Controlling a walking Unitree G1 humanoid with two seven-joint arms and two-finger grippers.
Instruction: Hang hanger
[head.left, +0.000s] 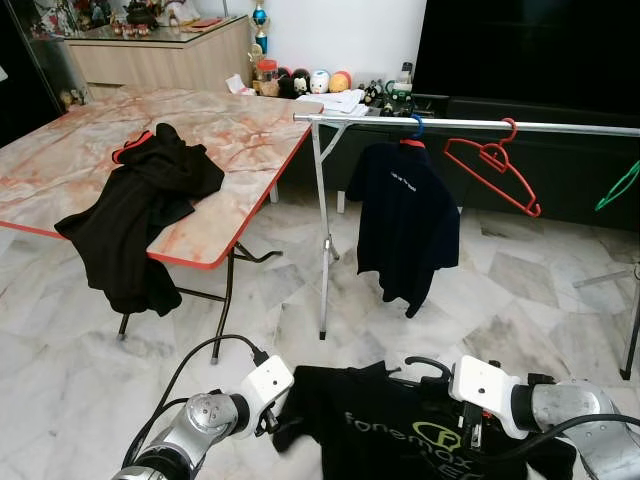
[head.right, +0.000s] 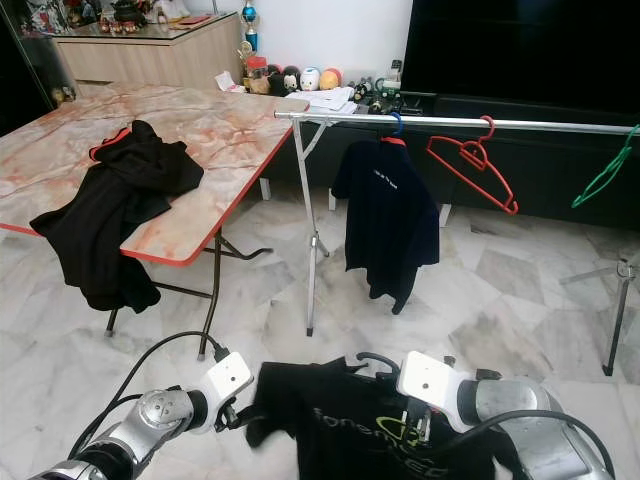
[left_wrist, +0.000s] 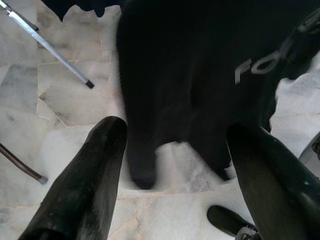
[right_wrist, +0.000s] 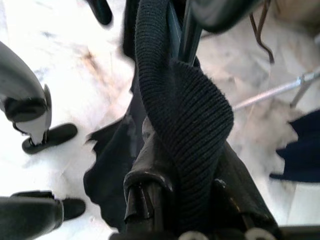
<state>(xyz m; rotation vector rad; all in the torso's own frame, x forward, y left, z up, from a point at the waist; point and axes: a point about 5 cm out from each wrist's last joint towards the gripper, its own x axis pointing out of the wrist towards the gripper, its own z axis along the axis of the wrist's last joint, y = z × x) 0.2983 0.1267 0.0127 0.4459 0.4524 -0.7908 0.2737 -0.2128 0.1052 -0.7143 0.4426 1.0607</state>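
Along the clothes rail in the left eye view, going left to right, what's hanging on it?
Dark shirt on a blue-hooked hanger → empty red hanger → green hanger at the picture's right edge, all on the rail.

Matt blk cloth shirt, glossy marble floor

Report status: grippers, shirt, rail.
Right gripper shut on black hanger with black T-shirt on it, held low. Left gripper open beside the shirt's sleeve. Rail ahead, free stretch beside red hanger.
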